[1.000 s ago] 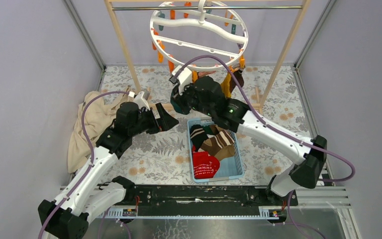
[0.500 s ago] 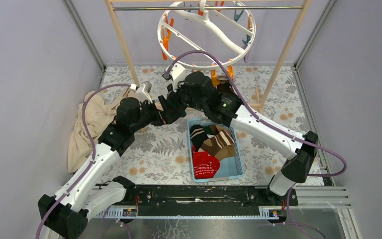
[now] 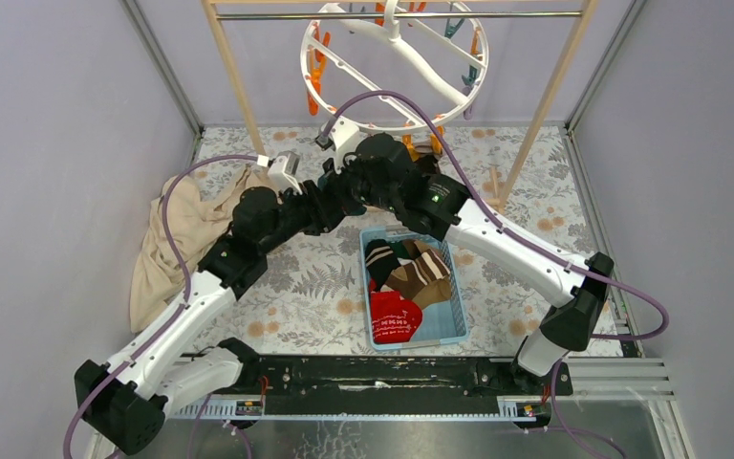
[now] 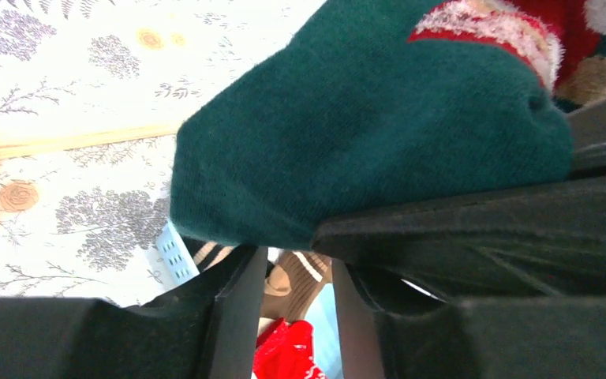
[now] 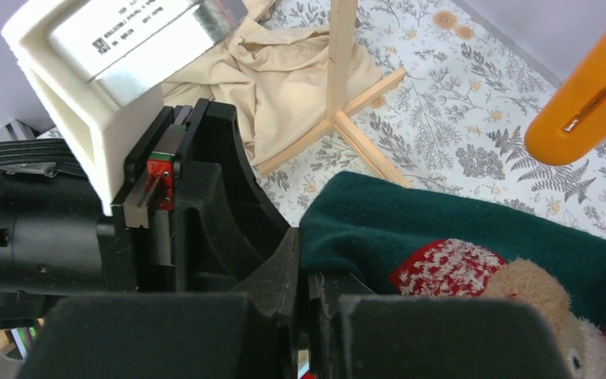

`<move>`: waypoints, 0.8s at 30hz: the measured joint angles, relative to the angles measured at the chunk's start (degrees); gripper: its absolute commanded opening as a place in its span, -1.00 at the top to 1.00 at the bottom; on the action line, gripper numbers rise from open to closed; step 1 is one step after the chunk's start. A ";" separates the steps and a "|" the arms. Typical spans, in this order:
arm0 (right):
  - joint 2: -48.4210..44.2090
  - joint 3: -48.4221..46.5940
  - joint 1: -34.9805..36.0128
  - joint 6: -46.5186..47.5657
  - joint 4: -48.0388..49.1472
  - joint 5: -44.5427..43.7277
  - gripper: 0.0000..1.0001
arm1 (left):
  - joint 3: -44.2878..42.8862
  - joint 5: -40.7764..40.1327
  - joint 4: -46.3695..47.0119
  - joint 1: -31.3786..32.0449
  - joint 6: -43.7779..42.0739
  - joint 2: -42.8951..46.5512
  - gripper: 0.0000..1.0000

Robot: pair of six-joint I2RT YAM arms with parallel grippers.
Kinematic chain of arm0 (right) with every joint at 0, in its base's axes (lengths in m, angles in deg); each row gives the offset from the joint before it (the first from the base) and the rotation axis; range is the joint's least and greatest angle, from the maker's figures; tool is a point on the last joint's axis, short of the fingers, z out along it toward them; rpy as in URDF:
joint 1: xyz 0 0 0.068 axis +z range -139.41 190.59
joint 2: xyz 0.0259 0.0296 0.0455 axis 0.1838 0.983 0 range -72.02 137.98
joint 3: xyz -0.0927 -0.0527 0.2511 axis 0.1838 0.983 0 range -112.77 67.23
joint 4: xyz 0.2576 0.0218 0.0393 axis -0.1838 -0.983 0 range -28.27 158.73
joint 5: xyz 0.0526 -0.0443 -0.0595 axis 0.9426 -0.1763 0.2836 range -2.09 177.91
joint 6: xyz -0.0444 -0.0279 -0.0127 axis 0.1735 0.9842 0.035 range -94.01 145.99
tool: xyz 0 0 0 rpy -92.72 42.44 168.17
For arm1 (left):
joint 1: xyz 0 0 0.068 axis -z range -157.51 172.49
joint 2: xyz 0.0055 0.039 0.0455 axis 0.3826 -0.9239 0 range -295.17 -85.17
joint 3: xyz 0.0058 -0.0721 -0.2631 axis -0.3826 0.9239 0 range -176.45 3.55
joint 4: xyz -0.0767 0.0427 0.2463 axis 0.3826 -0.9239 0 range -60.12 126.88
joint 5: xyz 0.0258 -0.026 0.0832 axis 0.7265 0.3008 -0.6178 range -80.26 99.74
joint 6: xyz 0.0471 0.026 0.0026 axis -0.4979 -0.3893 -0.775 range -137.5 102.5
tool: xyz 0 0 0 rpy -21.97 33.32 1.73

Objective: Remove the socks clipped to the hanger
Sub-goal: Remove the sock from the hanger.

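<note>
Jaws of the right gripper (image 5: 306,272) clench the green sock (image 5: 473,229) — the left gripper (image 4: 298,264), half-closed beside it, hold unclear. Sock seems unclipped — next, release over the basket (image 3: 419,340).

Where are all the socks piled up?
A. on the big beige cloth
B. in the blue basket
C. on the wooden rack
B: the red, brown and striped socks lie heaped inside the blue basket on the flowery table.
</note>
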 measured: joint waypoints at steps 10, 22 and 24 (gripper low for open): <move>0.00 0.00 0.02 -1.44 -0.92 0.17 0.89 | -0.28 -0.44 0.46 0.39 -0.17 -1.05 1.00; -3.06 3.52 -0.20 -3.08 -0.87 -2.01 0.60 | -0.35 -0.46 -0.28 0.46 -0.17 -0.39 1.00; -4.31 5.03 -0.09 -3.45 -0.63 -1.97 0.89 | -0.39 -0.52 -0.15 0.50 -0.17 -0.31 0.82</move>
